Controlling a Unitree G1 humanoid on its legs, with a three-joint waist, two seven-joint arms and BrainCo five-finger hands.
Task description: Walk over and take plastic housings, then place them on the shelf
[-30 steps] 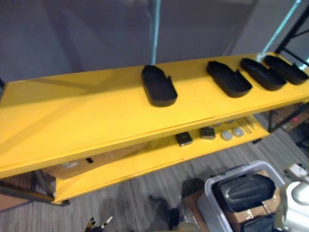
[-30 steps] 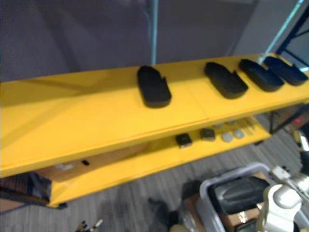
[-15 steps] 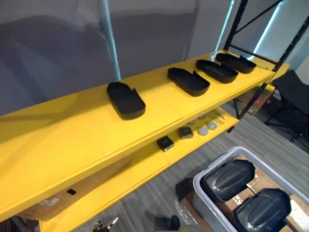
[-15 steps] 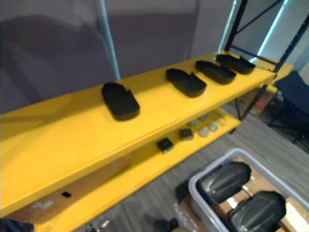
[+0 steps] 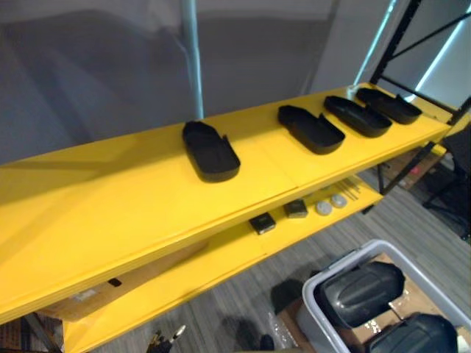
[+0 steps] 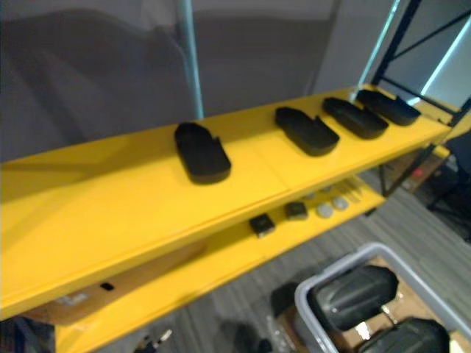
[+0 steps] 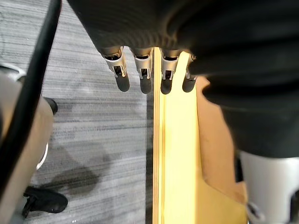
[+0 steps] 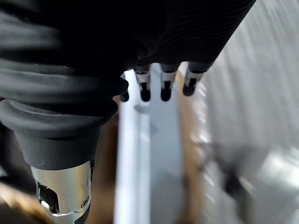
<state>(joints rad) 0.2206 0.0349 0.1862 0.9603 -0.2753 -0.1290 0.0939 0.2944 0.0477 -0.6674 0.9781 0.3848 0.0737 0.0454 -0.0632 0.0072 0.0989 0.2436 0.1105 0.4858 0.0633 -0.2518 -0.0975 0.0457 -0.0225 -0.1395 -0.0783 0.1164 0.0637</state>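
Several black plastic housings lie in a row on the yellow top shelf [image 5: 110, 213]: one near the middle [image 5: 211, 151], one further right [image 5: 311, 129], and two more at the far right end [image 5: 358, 116]. On the floor at the lower right, a grey bin [image 5: 315, 296] holds two more black housings [image 5: 360, 292] [image 5: 412, 334]. My left hand [image 7: 142, 77] hangs empty with straight fingers over the floor beside a yellow shelf edge [image 7: 175, 154]. My right hand [image 8: 166, 84] hangs over the grey bin's rim [image 8: 140, 158], fingers relaxed, holding nothing.
The lower yellow shelf carries two small dark blocks [image 5: 262, 223] [image 5: 296, 209] and some round silver parts [image 5: 324, 208]. A cardboard box [image 5: 81, 298] sits under the shelf at the left. A pale upright post [image 5: 193, 66] stands behind, and a black rack [image 5: 412, 44] at the right.
The whole picture has swung, so the camera moved; the shelf and its housings stay as they were. The grey bin now sits lower and further right in view.
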